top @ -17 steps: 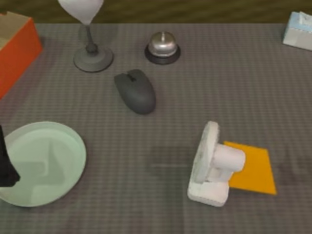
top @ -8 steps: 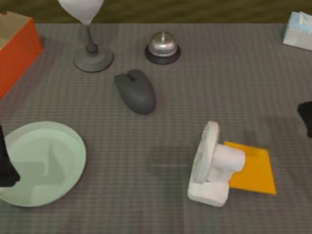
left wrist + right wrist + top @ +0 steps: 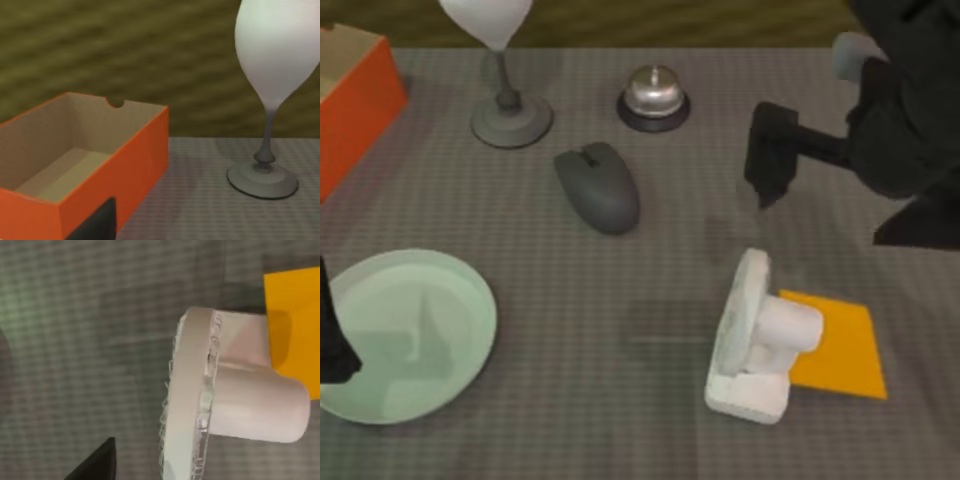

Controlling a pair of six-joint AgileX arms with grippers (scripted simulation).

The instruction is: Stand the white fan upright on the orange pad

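Observation:
The white fan (image 3: 752, 335) lies on its side right of the table's middle, grille head to the left and blocky base toward the front. Its motor housing reaches over the left edge of the orange pad (image 3: 842, 352), which lies flat beside it. My right gripper (image 3: 770, 175) hangs open above the table just behind the fan, holding nothing. In the right wrist view the fan (image 3: 200, 390) and pad (image 3: 295, 315) lie below, with one dark fingertip (image 3: 100, 462) showing. My left gripper (image 3: 332, 345) is parked open at the left edge.
A dark mouse (image 3: 598, 187), a silver bell (image 3: 653, 97) and a white-shaded lamp (image 3: 507, 110) stand behind the middle. An orange-red box (image 3: 355, 100) sits at the back left. A pale green plate (image 3: 470, 290) lies front left.
My right arm has swung in from the right edge to above the table behind the fan. The fan, pad and left arm have not moved.

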